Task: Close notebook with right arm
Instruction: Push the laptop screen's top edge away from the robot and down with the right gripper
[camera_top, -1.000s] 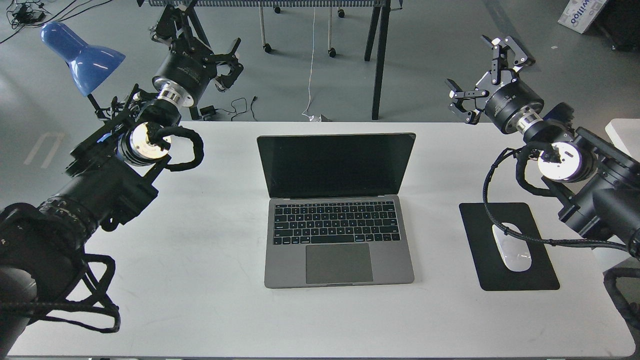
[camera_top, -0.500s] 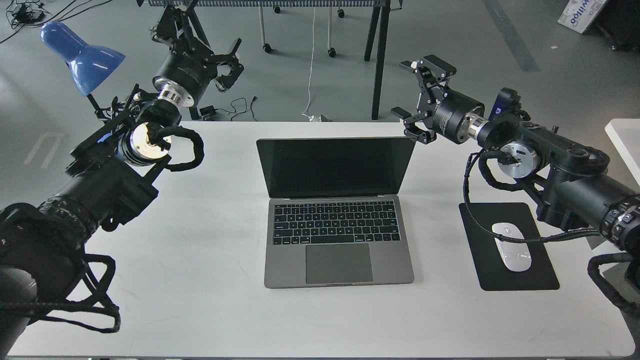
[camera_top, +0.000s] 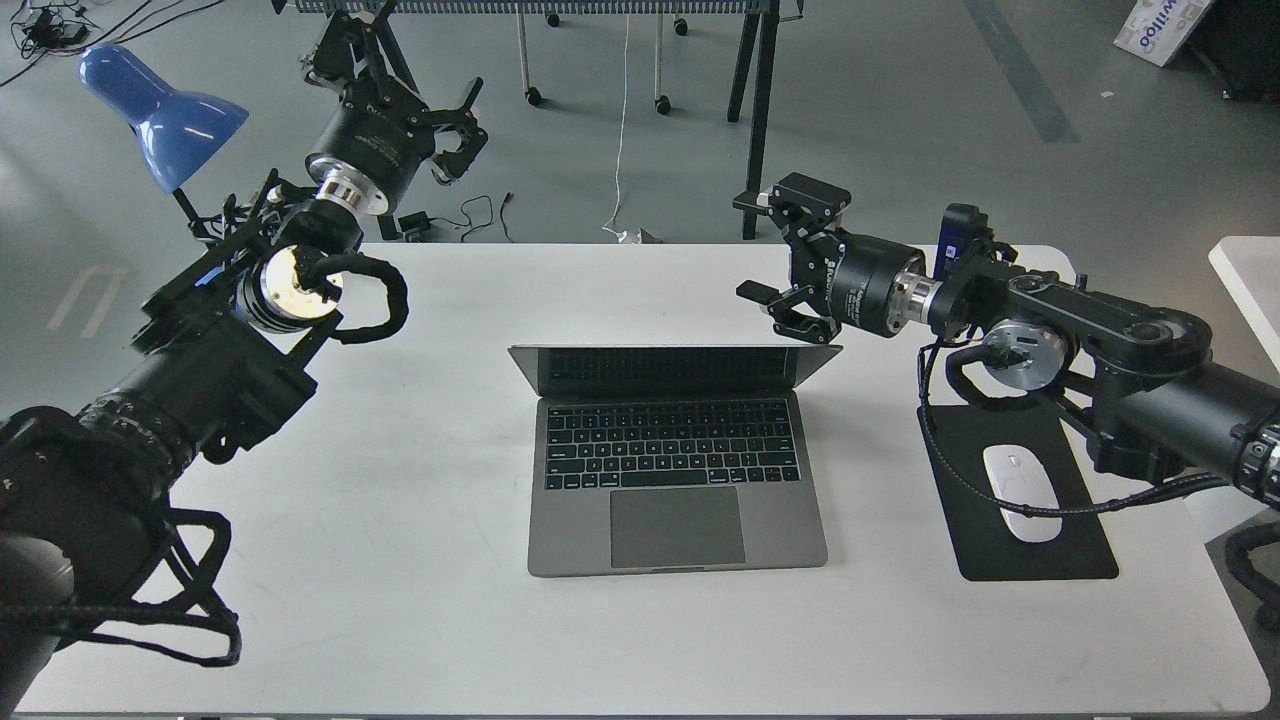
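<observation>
The notebook (camera_top: 678, 480) is a space-grey laptop in the middle of the white table (camera_top: 420, 600). Its lid (camera_top: 675, 367) stands about upright behind the black keys, so only a narrow strip of the screen shows. My right gripper (camera_top: 765, 250) is open, with its lower finger (camera_top: 790, 322) at the lid's top right corner. The right arm (camera_top: 1050, 320) reaches in from the right, low over the table. My left gripper (camera_top: 455, 125) is open and empty, raised beyond the table's far left edge.
A black mouse pad (camera_top: 1040, 560) with a white mouse (camera_top: 1020, 492) lies right of the notebook, under the right arm's cable. A blue desk lamp (camera_top: 160, 105) stands at the far left. Dark table legs (camera_top: 750, 110) and cables are on the floor behind.
My right arm has swung left and down, from the far right to the lid's top right corner. The lid has gone from leaning back to about upright. The left arm has not moved.
</observation>
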